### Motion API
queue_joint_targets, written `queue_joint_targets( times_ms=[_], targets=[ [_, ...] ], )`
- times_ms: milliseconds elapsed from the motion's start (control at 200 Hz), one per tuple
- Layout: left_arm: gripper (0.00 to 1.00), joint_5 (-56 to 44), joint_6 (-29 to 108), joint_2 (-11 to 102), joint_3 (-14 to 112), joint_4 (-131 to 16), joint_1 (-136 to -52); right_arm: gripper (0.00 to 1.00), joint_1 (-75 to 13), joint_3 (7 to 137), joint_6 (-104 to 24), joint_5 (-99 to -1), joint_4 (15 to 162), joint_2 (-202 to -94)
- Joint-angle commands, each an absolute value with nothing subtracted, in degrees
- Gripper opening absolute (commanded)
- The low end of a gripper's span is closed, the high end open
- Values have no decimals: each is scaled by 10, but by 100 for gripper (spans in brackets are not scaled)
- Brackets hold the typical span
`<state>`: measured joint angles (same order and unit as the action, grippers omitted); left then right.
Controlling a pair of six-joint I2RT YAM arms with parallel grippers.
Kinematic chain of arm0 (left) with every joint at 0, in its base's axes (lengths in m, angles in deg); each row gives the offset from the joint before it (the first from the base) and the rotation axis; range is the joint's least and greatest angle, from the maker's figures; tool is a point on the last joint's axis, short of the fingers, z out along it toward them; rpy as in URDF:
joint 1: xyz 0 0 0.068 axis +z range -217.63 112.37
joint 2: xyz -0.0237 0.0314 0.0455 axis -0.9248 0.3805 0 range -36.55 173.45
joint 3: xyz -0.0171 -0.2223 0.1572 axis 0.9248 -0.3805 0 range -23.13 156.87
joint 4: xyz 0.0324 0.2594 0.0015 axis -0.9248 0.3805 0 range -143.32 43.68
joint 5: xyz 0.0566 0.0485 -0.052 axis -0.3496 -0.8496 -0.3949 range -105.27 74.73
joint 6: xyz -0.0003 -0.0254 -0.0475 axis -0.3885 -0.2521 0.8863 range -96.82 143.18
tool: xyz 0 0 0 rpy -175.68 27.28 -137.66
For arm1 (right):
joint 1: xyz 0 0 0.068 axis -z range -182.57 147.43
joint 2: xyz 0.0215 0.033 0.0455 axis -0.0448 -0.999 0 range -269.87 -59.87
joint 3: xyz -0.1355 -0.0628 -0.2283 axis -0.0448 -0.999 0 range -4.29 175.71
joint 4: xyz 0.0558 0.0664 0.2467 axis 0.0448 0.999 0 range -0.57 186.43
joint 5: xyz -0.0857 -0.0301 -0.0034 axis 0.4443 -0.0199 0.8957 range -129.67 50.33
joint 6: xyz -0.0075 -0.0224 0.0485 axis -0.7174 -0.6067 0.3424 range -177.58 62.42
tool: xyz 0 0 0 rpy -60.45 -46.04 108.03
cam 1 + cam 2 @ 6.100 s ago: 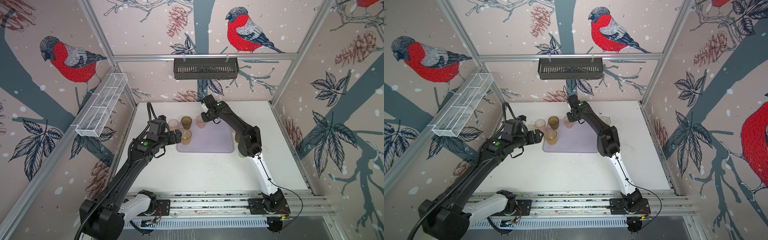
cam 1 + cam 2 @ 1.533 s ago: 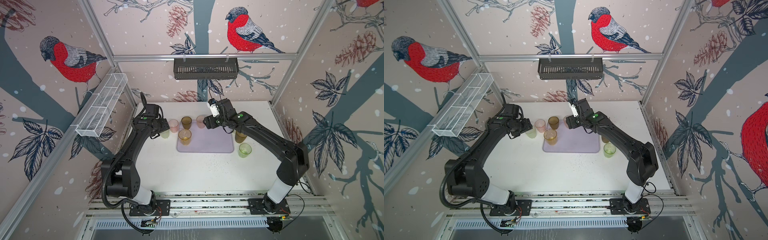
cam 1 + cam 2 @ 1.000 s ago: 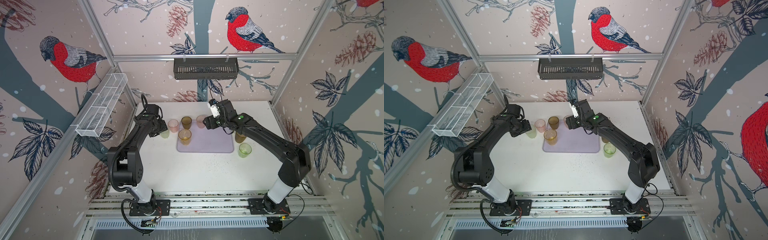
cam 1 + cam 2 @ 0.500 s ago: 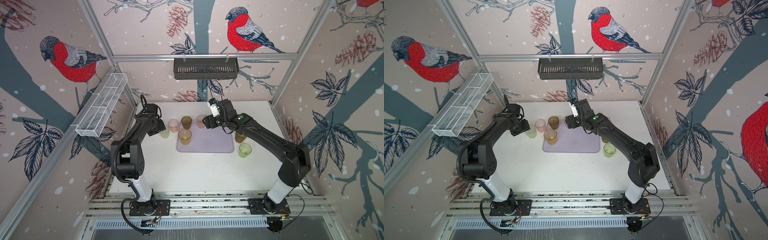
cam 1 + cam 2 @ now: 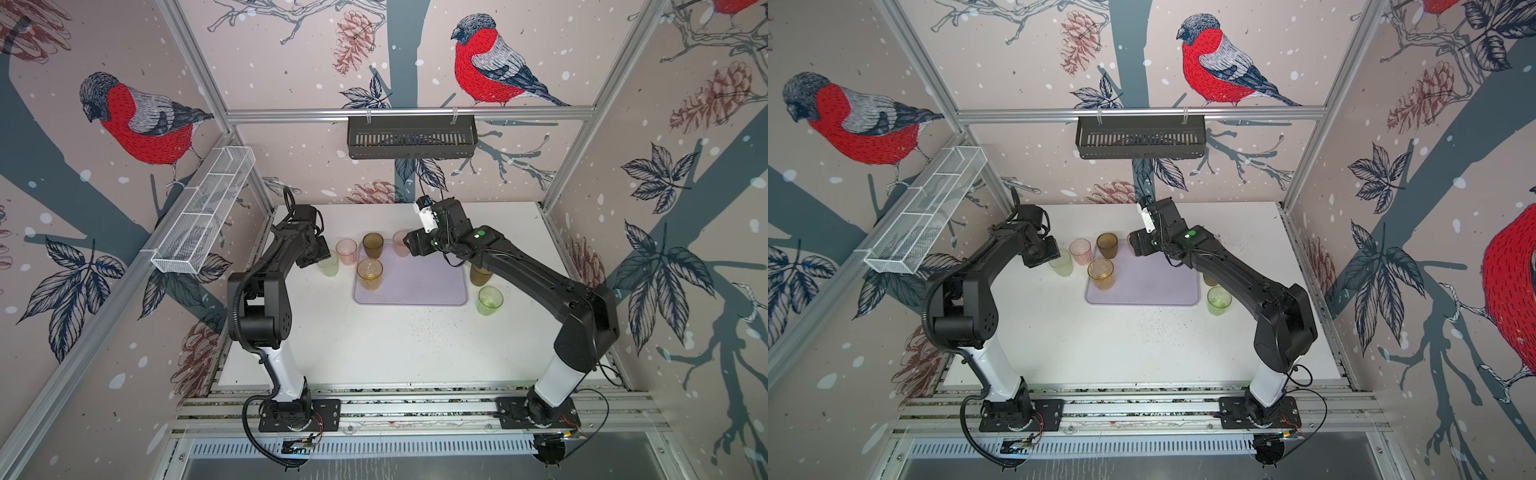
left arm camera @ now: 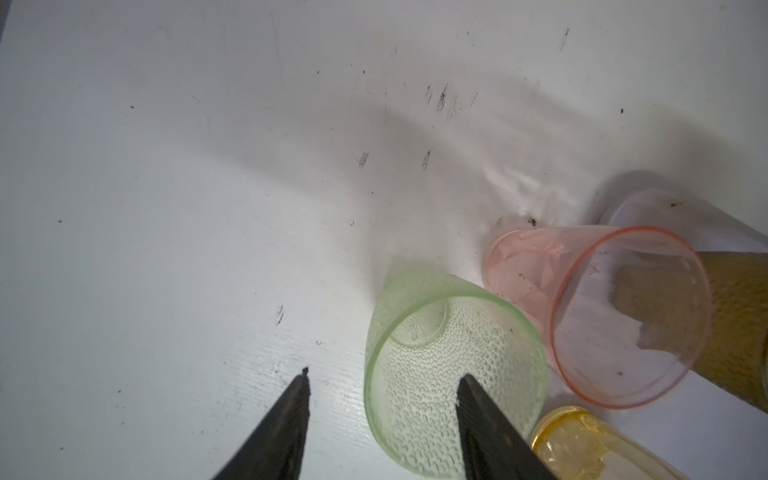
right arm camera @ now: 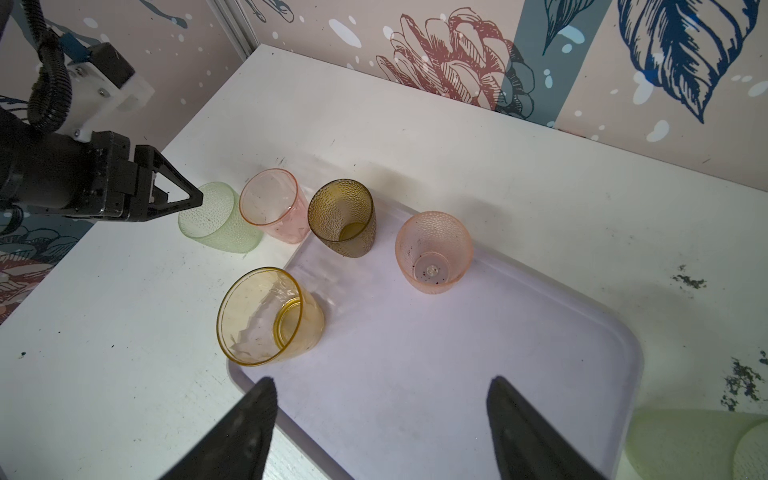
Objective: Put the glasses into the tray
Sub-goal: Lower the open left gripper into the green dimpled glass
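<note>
- Since a second and a half ago the left arm has folded back toward its base while its left gripper (image 6: pixel 380 376) has kept to the pale green glass (image 5: pixel 328 264); the right arm has barely shifted.
- Taking the tray (image 5: pixel 432 286) as landmark: the pale green glass stands on the desk (image 5: pixel 399 345) off the tray's left edge, beside a pink glass (image 5: pixel 346 251) that is also off the tray.
- On the tray stand a brown glass (image 5: pixel 372 244), an amber glass (image 5: pixel 369 274) and another pink glass (image 7: pixel 433 252).
- Off the tray's right edge stand a bright green glass (image 5: pixel 490 300) and an amber one partly hidden by the right arm.
- Left jaws straddle the pale green glass's wall, one finger inside the mouth and one outside, narrowing but not yet pinching it.
- Right gripper (image 7: pixel 380 409) hovers over the tray, jaws spread and empty.
- Step in hand, as I judge it: gripping the pale green glass; next, finish closing, lift clear of the pink neighbour and carry it onto the tray.
- Not every glass can be made out.
</note>
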<state>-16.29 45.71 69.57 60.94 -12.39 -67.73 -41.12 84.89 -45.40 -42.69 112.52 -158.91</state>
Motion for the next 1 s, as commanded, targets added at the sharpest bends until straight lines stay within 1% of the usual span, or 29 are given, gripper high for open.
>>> queue_joint_targets(
  times_ms=[0,280,335,410,665,745,780,996],
  targets=[
    [56,-161,452,701,615,-117,-674,81,-413,857,-449,-426,1111,-1592],
    [56,-159,450,707,613,-119,-670,81,-416,852,-456,-435,1102,-1589],
    [56,-158,449,708,613,-120,-669,82,-416,850,-458,-439,1098,-1589],
    [55,-156,448,710,612,-120,-668,87,-418,851,-458,-445,1096,-1589],
    [54,-153,446,715,613,-121,-668,87,-423,851,-463,-448,1092,-1591],
    [54,-153,445,716,612,-120,-668,92,-424,853,-465,-450,1091,-1592],
    [54,-153,445,716,612,-121,-668,100,-425,853,-466,-451,1092,-1593],
    [52,-153,443,718,609,-123,-668,100,-430,854,-471,-449,1090,-1594]
  ],
)
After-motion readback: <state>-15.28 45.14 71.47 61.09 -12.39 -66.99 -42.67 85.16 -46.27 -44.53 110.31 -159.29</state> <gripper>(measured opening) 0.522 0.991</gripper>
